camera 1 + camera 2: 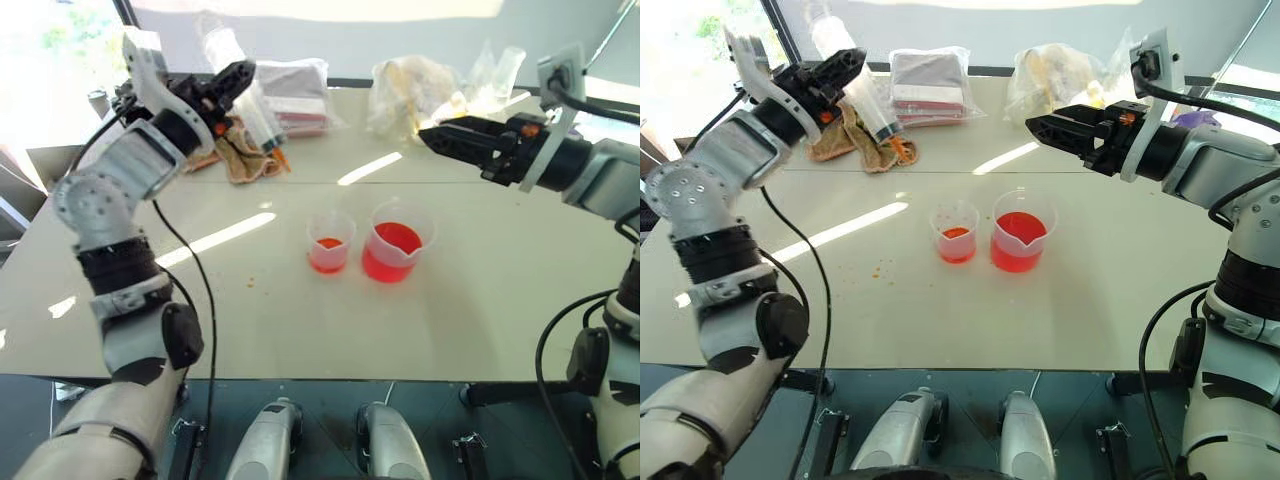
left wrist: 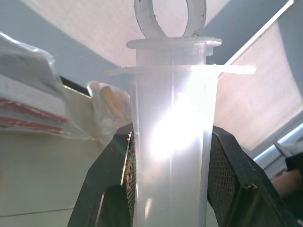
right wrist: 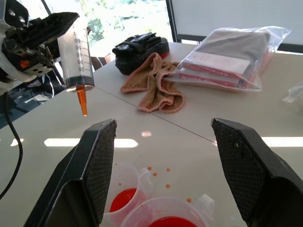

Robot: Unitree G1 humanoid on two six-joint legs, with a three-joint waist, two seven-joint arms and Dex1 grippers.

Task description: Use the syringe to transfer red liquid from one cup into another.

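Across the whole scene we see a pale table (image 1: pixel 450 300) with bright streaks of light on it, backed by a window with a drawn blind. Along its far edge lie a clear bag of flat packets (image 1: pixel 928 85), a crumpled plastic bag (image 1: pixel 415 90), a tan cloth (image 3: pixel 154 87) and a black object (image 3: pixel 139 47) behind the cloth.

Near the table's middle stand the larger spouted beaker (image 1: pixel 397 250) and, just beside it on the robot's left, the smaller cup (image 1: pixel 330 243). Both hold red liquid (image 1: pixel 396 240), the beaker far more than the cup. Small orange drops (image 3: pixel 158 169) dot the table near them.

Our left gripper (image 1: pixel 228 92) is raised above the far left of the table, its two black fingers clamped on the barrel of the syringe (image 3: pixel 76 61). The syringe hangs with its orange tip (image 3: pixel 83 101) pointing down, well apart from both cups.

Our right gripper (image 1: pixel 448 137) hovers over the far right of the table with its jaws spread wide and nothing between them.
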